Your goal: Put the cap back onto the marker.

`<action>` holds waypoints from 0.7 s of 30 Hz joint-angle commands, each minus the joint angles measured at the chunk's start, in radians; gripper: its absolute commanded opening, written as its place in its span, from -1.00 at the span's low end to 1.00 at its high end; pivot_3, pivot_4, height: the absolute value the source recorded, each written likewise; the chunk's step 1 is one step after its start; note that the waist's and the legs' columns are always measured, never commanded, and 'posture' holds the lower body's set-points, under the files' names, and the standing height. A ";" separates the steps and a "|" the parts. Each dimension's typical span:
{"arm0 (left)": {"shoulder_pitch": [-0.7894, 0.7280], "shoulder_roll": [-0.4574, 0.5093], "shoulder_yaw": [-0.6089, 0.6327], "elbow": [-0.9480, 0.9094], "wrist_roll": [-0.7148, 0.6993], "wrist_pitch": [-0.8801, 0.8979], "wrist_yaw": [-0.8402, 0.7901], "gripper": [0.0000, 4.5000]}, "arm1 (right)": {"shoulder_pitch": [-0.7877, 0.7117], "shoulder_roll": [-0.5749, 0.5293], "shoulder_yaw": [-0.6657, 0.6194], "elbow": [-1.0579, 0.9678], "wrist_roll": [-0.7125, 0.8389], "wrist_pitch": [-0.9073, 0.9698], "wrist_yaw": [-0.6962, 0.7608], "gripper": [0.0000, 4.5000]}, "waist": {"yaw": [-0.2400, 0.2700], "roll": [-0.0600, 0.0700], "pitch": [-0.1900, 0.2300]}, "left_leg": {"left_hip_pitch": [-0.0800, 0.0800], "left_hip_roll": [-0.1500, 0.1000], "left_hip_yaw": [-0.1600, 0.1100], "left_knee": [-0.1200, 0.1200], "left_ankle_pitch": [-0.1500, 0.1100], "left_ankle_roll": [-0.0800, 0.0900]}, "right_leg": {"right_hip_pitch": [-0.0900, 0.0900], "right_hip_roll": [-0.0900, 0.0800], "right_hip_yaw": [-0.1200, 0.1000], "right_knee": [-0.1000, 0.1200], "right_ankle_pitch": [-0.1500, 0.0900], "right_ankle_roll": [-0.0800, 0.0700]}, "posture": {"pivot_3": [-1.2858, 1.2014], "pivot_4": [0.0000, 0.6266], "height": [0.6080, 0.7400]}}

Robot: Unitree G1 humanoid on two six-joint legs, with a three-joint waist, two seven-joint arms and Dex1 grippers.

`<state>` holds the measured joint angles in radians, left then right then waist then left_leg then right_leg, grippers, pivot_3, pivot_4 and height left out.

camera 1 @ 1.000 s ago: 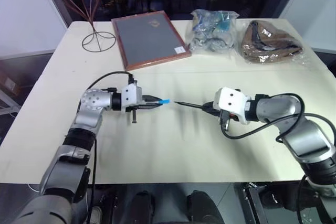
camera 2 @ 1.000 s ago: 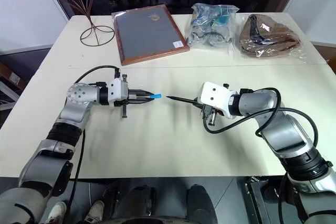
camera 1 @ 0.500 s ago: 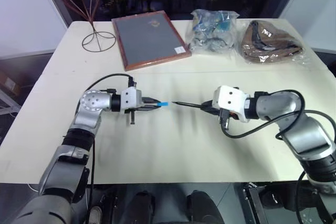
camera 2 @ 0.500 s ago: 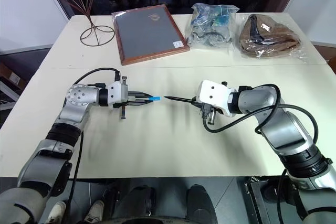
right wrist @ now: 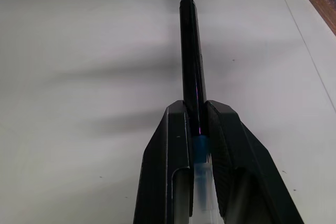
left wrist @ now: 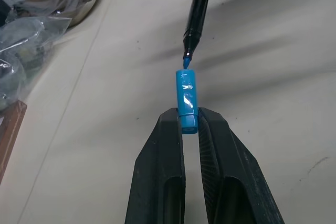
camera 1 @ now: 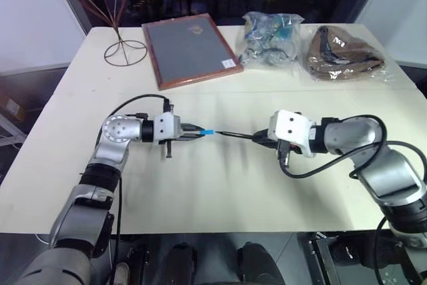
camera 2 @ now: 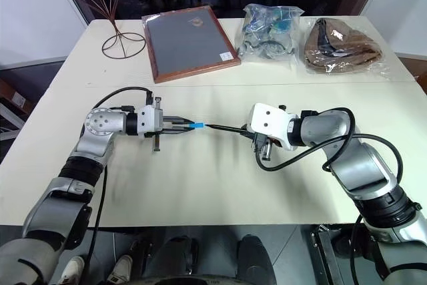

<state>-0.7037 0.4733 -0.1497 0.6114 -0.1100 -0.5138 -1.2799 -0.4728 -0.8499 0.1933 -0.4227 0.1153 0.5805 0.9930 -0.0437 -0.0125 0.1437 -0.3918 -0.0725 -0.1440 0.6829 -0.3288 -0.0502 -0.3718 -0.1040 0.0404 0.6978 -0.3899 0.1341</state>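
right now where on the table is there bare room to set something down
Bare: the table in front of both arms, and either side edge. Crowded: the far edge, with wire stand, framed board, two bags. Midway, cap meets marker.

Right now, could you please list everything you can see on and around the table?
cap: one, light blue, pinched in the left gripper above the table's middle, open end at the marker's tip
marker: one, black, held in the right gripper, tip pointing at the cap
picture frame: one, brown rim with dark panel, far side, lying flat
wire stand: one, reddish brown, far left corner
clear bag: one, bluish contents, far side
brown bag: one, far right
table: one, cream
left gripper: black fingers, shut on the cap
right gripper: black fingers, shut on the marker
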 commanded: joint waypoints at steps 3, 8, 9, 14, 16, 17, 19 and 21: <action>-0.018 0.005 0.000 -0.015 -0.007 -0.019 -0.001 -1.00 | -0.008 -0.002 -0.007 -0.051 0.016 0.007 0.001 -0.97 | 0.000 0.000 0.000 | 0.000 0.000 0.000 0.000 0.000 0.000 | 0.000 0.000 0.000 0.000 0.000 0.000 | 0.03 -0.52 1.00; -0.015 0.005 -0.004 -0.023 -0.012 -0.015 -0.008 -1.00 | -0.008 0.002 -0.001 -0.054 0.017 0.011 -0.001 -0.97 | 0.000 0.000 0.000 | 0.000 0.000 0.000 0.000 0.000 0.000 | 0.000 0.000 0.000 0.000 0.000 0.000 | 0.03 -0.52 1.00; -0.014 0.005 -0.004 -0.024 -0.013 -0.014 -0.009 -1.00 | -0.008 0.003 0.001 -0.053 0.016 0.009 -0.001 -0.97 | 0.000 0.000 0.000 | 0.000 0.000 0.000 0.000 0.000 0.000 | 0.000 0.000 0.000 0.000 0.000 0.000 | 0.03 -0.52 1.00; -0.007 0.010 -0.006 -0.031 -0.013 -0.011 -0.018 -1.00 | -0.007 -0.001 0.001 -0.046 0.013 0.003 -0.002 -0.97 | 0.000 0.000 0.000 | 0.000 0.000 0.000 0.000 0.000 0.000 | 0.000 0.000 0.000 0.000 0.000 0.000 | 0.03 -0.52 1.00; -0.005 0.011 -0.006 -0.034 -0.014 -0.010 -0.019 -1.00 | -0.005 -0.005 -0.002 -0.044 0.013 0.001 -0.001 -0.97 | 0.000 0.000 0.000 | 0.000 0.000 0.000 0.000 0.000 0.000 | 0.000 0.000 0.000 0.000 0.000 0.000 | 0.03 -0.52 1.00; -0.004 0.011 -0.006 -0.035 -0.014 -0.009 -0.020 -1.00 | -0.003 -0.007 -0.003 -0.043 0.011 -0.001 -0.001 -0.97 | 0.000 0.000 0.000 | 0.000 0.000 0.000 0.000 0.000 0.000 | 0.000 0.000 0.000 0.000 0.000 0.000 | 0.03 -0.52 1.00; -0.001 0.013 -0.008 -0.040 -0.016 -0.005 -0.023 -1.00 | -0.002 -0.009 -0.004 -0.042 0.010 -0.001 -0.001 -0.97 | 0.000 0.000 0.000 | 0.000 0.000 0.000 0.000 0.000 0.000 | 0.000 0.000 0.000 0.000 0.000 0.000 | 0.03 -0.52 1.00; 0.003 0.016 -0.009 -0.045 -0.017 -0.002 -0.027 -1.00 | -0.002 -0.014 -0.006 -0.041 0.007 -0.005 -0.001 -0.97 | 0.000 0.000 0.000 | 0.000 0.000 0.000 0.000 0.000 0.000 | 0.000 0.000 0.000 0.000 0.000 0.000 | 0.03 -0.52 1.00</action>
<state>-0.7016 0.4741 -0.1654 0.6035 -0.1103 -0.5125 -1.3046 -0.4726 -0.8499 0.2097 -0.4391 0.1231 0.5913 0.9933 -0.0437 -0.0125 0.1437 -0.3918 -0.0725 -0.1440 0.6829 -0.3288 -0.0503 -0.3719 -0.1040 0.0405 0.6978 -0.3899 0.1341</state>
